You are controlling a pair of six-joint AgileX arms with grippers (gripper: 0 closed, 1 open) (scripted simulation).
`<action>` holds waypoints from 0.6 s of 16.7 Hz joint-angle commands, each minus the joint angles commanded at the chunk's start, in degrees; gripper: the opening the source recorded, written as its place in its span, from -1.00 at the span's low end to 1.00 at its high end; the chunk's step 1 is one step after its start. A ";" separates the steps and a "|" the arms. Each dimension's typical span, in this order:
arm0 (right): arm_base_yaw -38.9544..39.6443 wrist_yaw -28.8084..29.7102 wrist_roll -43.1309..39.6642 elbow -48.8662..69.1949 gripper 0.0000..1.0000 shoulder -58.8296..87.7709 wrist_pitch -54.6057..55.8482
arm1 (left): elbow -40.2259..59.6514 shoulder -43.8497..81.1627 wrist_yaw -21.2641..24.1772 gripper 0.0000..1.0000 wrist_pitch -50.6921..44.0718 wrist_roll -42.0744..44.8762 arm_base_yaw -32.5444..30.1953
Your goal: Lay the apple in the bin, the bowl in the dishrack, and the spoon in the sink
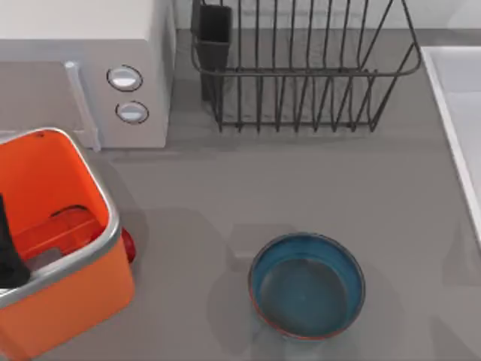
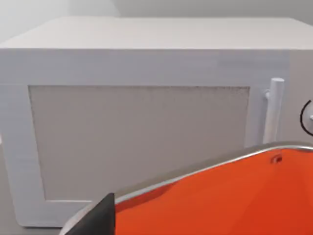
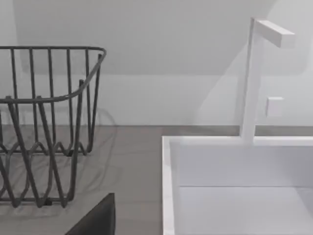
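Note:
The orange bin (image 1: 75,308) stands at the table's left front. The small red apple (image 1: 128,245) lies on the table against the bin's right wall, partly hidden under its rim. Right of centre near the front edge sits the blue bowl (image 1: 307,284), upright and holding nothing. At the back is the wire dishrack (image 1: 301,72), and the pale sink (image 1: 462,83) runs along the right edge. The spoon is out of view. My left gripper (image 1: 9,252) hangs over the bin's left part; the left wrist view shows its dark tip (image 2: 95,220) above the bin's rim (image 2: 205,169). My right gripper (image 3: 95,218) is near the dishrack (image 3: 49,48) and the sink (image 3: 167,186).
A white microwave (image 1: 90,68) with two round knobs fills the back left corner, just behind the bin. A dark cutlery cup (image 1: 214,34) sits at the dishrack's left corner. A white tap (image 3: 252,78) rises behind the sink. Bare table lies between bowl and dishrack.

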 joint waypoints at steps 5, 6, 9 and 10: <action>0.00 0.00 0.00 0.00 1.00 0.00 0.00 | 3.22 3.41 -0.42 1.00 -2.77 0.22 -1.29; 0.00 0.00 0.00 0.00 1.00 0.00 0.00 | 5.37 5.74 -0.68 1.00 -4.67 0.72 -2.05; 0.00 0.00 0.00 0.00 1.00 0.00 0.00 | 14.28 16.33 -1.60 1.00 -12.82 3.86 -4.86; 0.00 0.00 0.00 0.00 1.00 0.00 0.00 | 17.85 21.03 -1.90 1.00 -16.10 5.38 -6.00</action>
